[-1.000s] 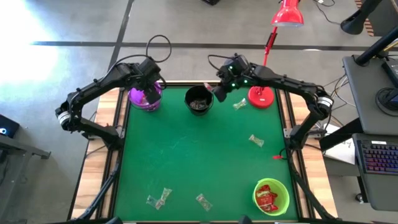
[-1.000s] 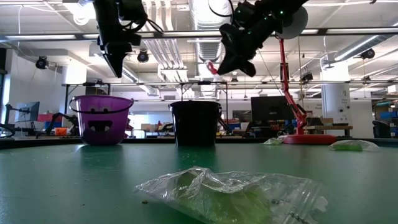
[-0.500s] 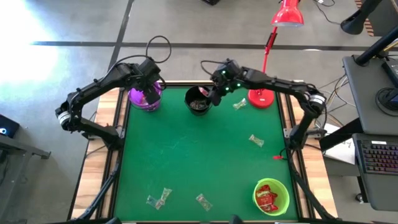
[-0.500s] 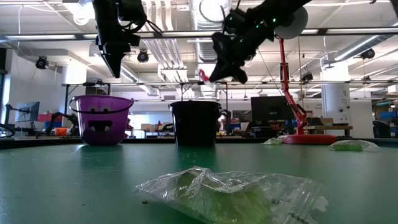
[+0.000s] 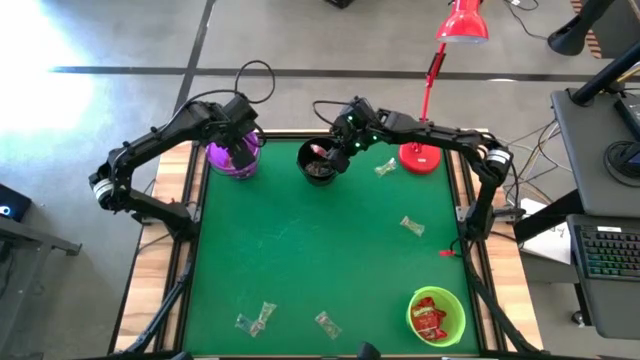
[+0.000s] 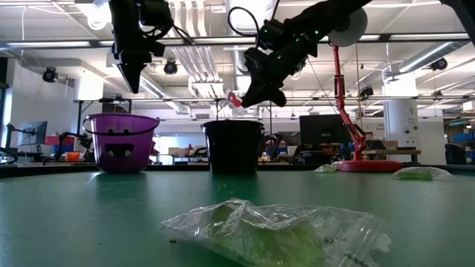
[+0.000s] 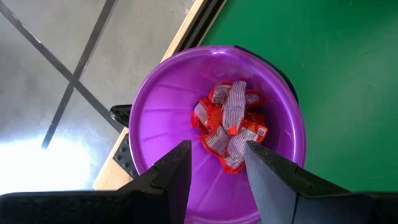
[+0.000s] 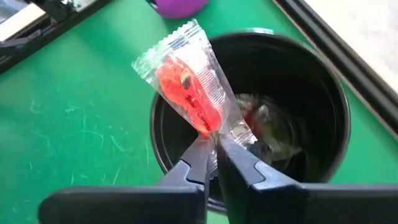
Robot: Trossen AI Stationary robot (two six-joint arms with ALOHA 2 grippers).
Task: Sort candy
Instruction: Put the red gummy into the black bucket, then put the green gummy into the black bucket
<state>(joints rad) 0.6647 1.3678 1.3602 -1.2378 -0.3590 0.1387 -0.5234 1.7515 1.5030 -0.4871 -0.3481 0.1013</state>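
Along the far edge of the green table stand a purple bowl, a black bowl and the red base of a lamp, leaving the table's broad middle open. Loose candy lies near the margins: one clear-wrapped piece between the black bowl and the lamp base, another toward the right edge, and three along the near edge, beside a green bowl holding red pieces at the near right corner. Reaching in from the right, the right gripper hangs tilted over the black bowl's rim, its jaws clamped on the tail of a clear-wrapped red candy held above the bowl's opening, where other wrapped pieces already lie. Over the purple bowl hangs the left gripper, pointing down at a slight tilt, its jaws apart and holding nothing, above a heap of red wrappers inside.
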